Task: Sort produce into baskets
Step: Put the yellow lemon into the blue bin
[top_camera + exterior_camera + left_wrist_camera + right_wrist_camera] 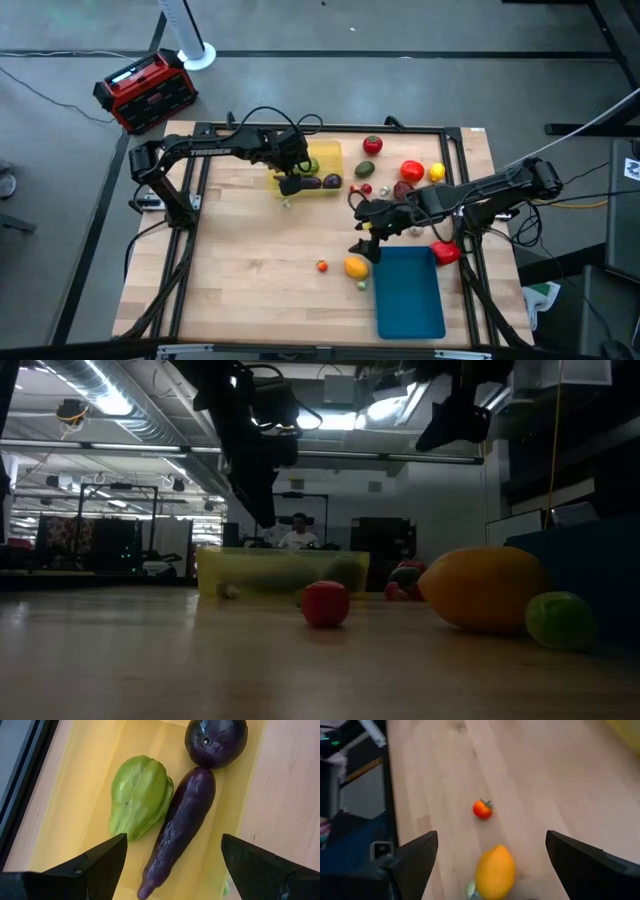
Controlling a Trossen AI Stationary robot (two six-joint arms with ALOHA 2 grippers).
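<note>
Where the translucent yellow rectangular tray [75, 795] lies at the far middle of the pale wooden tabletop [260, 260], three items are held in it: a ribbed green pepper [140, 795], a long purple eggplant [182, 827] touching it, and a round dark purple eggplant [216, 741] at the long one's end. The left gripper [292, 182] is positioned directly above this tray, jaws spread wide and empty. A teal-blue rectangular tray [410, 292] is seen at the near right. Beside its left edge, a yellow-orange lemon [495, 872] and a small red tomato [482, 809] rest apart on the bare wood. The right gripper [364, 246] is held above the lemon, jaws wide and empty. Further red and yellow produce [412, 172] is scattered at the far right. Beyond the table, a grey floor, a red-and-black box [146, 90] and a seated person [297, 533] under ceiling lights are visible.
</note>
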